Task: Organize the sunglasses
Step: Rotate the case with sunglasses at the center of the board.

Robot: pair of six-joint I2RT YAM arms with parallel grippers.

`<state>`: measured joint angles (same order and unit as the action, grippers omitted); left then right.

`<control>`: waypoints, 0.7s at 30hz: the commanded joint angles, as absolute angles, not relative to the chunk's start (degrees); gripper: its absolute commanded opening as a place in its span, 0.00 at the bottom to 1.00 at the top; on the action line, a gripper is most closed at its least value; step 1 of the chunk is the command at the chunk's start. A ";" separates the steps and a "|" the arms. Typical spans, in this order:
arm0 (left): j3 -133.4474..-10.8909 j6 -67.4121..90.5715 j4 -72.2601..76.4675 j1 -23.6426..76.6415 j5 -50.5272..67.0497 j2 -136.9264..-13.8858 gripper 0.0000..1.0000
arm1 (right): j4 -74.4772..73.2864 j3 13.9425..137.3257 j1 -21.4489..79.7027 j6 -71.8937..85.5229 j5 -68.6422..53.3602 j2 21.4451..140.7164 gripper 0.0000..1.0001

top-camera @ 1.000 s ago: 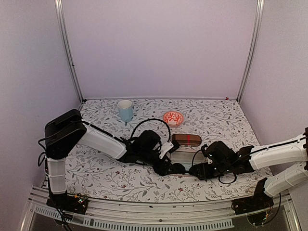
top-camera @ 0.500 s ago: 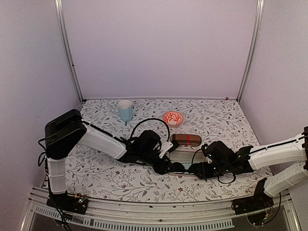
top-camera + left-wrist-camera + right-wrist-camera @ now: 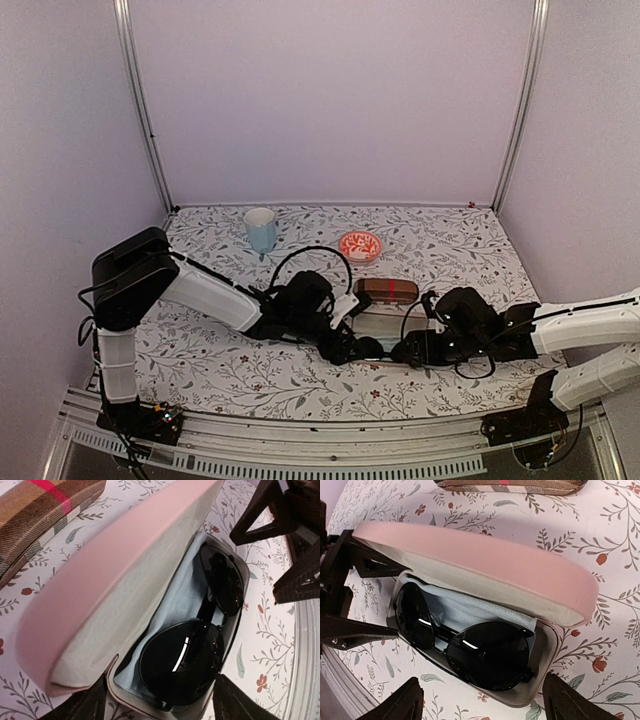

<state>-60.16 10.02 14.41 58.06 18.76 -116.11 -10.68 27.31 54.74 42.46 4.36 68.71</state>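
The black sunglasses (image 3: 485, 652) lie folded on a light blue cloth inside an open pink case (image 3: 485, 570), whose lid stands half raised over them. My right gripper (image 3: 482, 692) is open, its fingers spread wide of the case's right end without touching it. My left gripper (image 3: 160, 700) is open at the other end, with its fingers either side of the case's corner and the sunglasses (image 3: 185, 665) close in front. In the top view both grippers, left (image 3: 360, 350) and right (image 3: 405, 352), face each other across the case (image 3: 385, 325).
A brown plaid case with a red band (image 3: 388, 290) lies shut just behind the pink one. A light blue cup (image 3: 261, 229) and a red patterned bowl (image 3: 360, 245) stand farther back. The table's front rail (image 3: 330, 440) is close in front of both grippers.
The right wrist has risen slightly. The left arm and the pink case stay where they were.
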 commanded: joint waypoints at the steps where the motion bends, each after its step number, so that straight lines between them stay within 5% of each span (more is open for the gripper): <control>1: -58.29 11.38 15.18 57.21 18.96 -113.90 0.77 | -13.28 27.81 54.89 42.10 6.78 66.60 0.87; 10: -54.27 11.33 18.27 56.82 17.70 -109.19 0.99 | -18.02 32.00 51.41 39.74 10.99 65.88 0.95; 21: -50.78 6.90 17.73 58.57 16.06 -108.10 0.96 | -18.11 43.12 45.25 24.07 4.85 73.35 0.97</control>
